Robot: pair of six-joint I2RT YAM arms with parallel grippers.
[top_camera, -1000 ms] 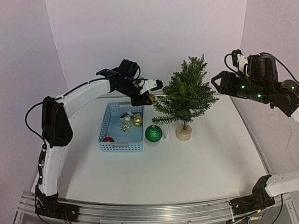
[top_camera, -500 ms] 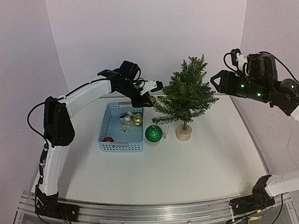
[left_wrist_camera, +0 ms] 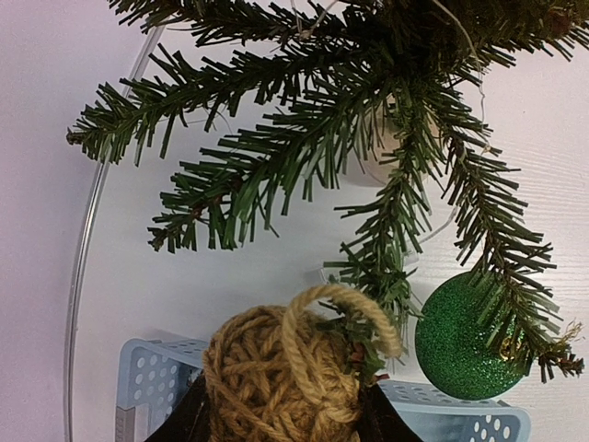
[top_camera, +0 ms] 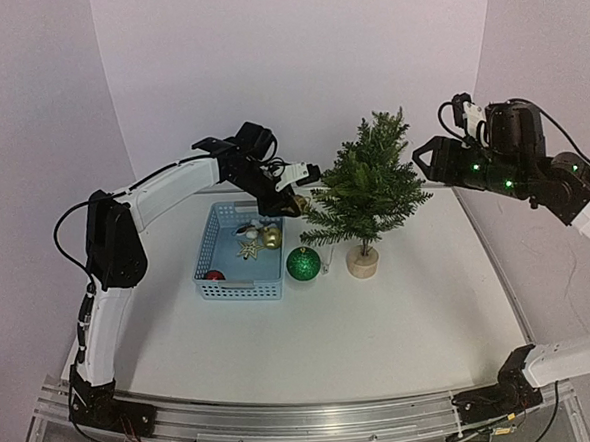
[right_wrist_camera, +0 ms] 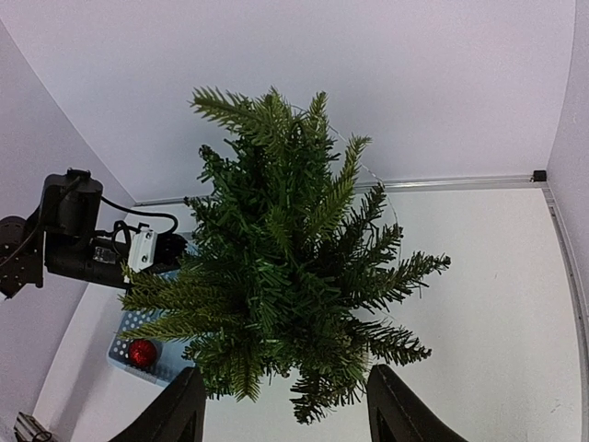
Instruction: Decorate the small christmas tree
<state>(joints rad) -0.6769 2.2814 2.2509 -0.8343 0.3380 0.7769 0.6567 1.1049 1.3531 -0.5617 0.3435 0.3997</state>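
The small christmas tree (top_camera: 368, 184) stands on its round pale wooden base (top_camera: 363, 262) right of the blue basket (top_camera: 240, 252). My left gripper (top_camera: 296, 197) is shut on a tan twine ball ornament (left_wrist_camera: 276, 378), held at the tree's lower left branches; the ball's twine loop (left_wrist_camera: 340, 313) is hooked over a branch tip. A green glitter bauble (top_camera: 303, 264) lies on the table between basket and base, also in the left wrist view (left_wrist_camera: 469, 333). My right gripper (top_camera: 424, 160) is open and empty, in the air right of the tree (right_wrist_camera: 285, 276), jaws spread wide.
The basket holds a red bauble (top_camera: 214, 276), a gold bauble (top_camera: 271, 237), a gold star-shaped piece (top_camera: 247, 250) and a white-and-dark ornament (top_camera: 245, 227). The table's back edge with a metal rail (right_wrist_camera: 460, 182) runs behind the tree. Lilac walls close in on three sides.
My left gripper has lowered slightly with the twine ball at the tree's left branches. My right gripper has crept a little left toward the tree.
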